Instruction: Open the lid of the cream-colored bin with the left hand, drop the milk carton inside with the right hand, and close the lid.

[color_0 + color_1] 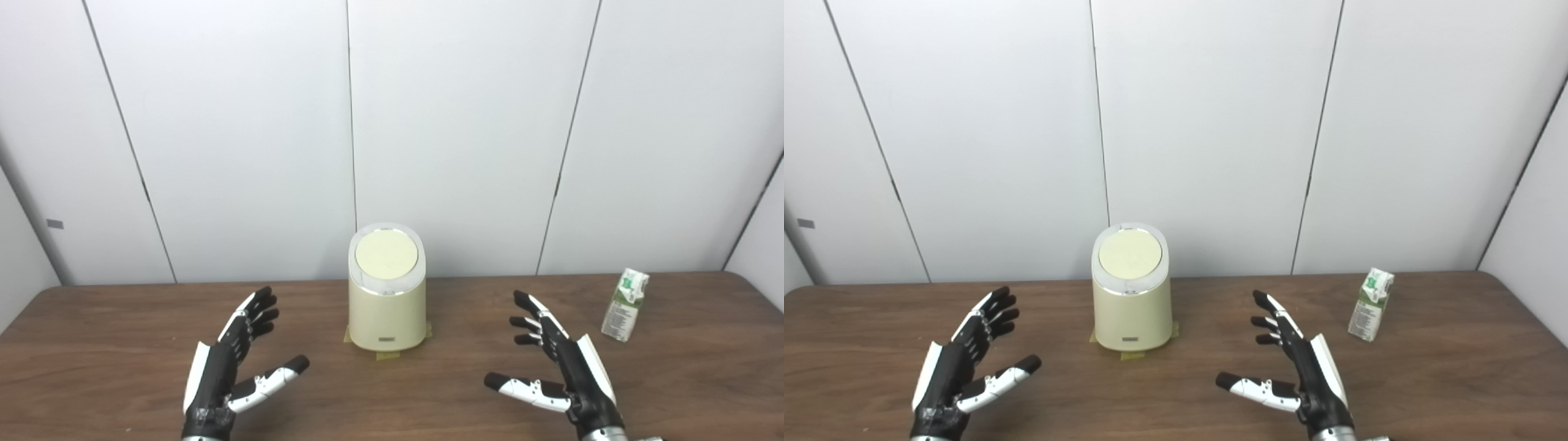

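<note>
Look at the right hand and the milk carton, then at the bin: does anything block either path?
Nothing lies between the right hand and the milk carton; only bare table separates them. The bin is the obstacle: its lid is shut, so the carton cannot go in until the open left hand lifts it.

a dark brown wood-grain surface (122, 343) stretches in front of me, its far corners rounded. small yellowish tape pieces (387, 354) lie stuck flat on it near the middle. behind it stands a white panelled wall (465, 122) with thin dark seams running top to bottom. a small grey tag (55, 224) sits on the left panel.
</note>
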Available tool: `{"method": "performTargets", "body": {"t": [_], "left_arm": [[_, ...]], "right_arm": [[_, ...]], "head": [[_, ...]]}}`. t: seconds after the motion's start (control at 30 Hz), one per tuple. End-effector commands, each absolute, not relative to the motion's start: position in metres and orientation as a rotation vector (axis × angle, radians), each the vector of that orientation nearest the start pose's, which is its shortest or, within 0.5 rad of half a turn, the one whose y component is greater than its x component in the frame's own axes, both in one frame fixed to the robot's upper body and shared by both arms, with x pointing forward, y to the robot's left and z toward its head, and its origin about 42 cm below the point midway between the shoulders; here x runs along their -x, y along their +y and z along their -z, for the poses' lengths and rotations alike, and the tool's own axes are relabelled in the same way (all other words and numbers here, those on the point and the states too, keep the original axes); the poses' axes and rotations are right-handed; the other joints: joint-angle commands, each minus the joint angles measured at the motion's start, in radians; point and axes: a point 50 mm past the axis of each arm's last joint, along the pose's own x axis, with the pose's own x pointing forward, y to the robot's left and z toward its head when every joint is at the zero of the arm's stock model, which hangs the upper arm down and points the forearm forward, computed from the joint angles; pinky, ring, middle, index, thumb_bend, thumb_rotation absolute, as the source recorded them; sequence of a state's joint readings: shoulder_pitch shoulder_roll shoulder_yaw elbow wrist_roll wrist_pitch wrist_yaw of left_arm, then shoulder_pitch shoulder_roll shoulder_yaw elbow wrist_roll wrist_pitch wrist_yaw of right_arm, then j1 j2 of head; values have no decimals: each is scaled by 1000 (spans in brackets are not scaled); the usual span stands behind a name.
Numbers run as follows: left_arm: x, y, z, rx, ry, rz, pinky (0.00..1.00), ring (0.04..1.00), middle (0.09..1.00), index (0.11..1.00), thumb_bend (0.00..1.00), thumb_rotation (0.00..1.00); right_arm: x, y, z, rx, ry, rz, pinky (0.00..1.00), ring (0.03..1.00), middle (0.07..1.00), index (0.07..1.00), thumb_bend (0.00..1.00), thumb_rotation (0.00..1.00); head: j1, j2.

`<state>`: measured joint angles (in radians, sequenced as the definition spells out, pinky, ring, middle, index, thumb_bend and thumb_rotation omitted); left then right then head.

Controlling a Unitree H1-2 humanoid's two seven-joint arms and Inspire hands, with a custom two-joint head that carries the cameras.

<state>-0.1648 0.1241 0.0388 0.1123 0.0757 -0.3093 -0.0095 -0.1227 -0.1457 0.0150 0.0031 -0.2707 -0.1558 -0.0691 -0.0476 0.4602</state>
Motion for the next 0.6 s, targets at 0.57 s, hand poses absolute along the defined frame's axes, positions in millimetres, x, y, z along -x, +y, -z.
{"method": "performTargets", "body": {"t": [0.57], "left_arm": [[-348, 232, -157, -192, -403, -5, 827, 876, 896, 921, 792, 355]], "right_arm": [[-331, -240, -158, 355, -372, -4, 687, 805, 918, 913, 822, 425]], "head": [[15, -12]]}}
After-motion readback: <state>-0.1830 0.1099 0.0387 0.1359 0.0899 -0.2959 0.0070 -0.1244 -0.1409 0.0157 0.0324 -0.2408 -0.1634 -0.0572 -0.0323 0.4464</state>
